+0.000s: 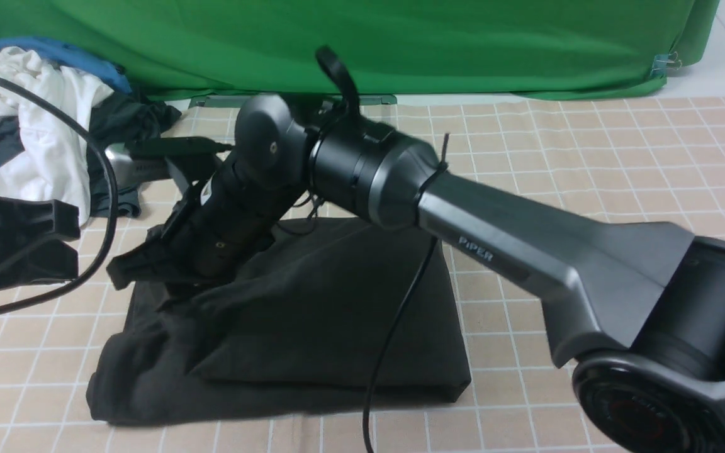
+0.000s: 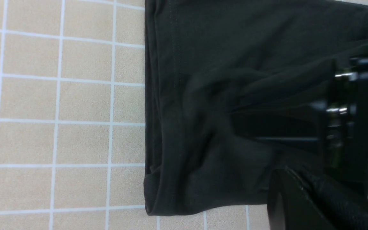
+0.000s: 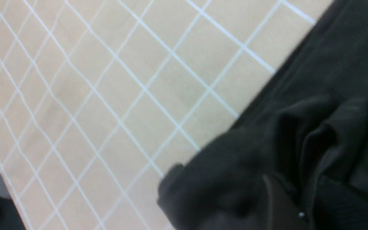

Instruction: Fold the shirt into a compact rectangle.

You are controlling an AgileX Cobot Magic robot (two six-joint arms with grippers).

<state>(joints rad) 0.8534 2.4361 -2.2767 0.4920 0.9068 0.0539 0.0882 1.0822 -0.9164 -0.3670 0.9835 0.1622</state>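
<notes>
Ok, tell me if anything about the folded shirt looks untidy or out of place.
The shirt is mostly a neat rectangle, but its left side is rumpled: a loose fold bulges out past the flat top layer near the front left corner. The right hand is just above that bunched side. A heap of other clothes sits at the far left of the table.

Shirt [image 1: 331, 327]: black, plain matte cotton, no print or label visible. Lies on the checked beige surface, folded into a rough rectangle. Right and near edges are straight and stacked in layers; top panel is flat and smooth. Left side is untidy: a bunched, rounded roll of fabric runs along it and bulges out at the near-left corner. Folds rise in creases toward the far-left corner. Left wrist view shows a stitched hem along one straight edge
</notes>
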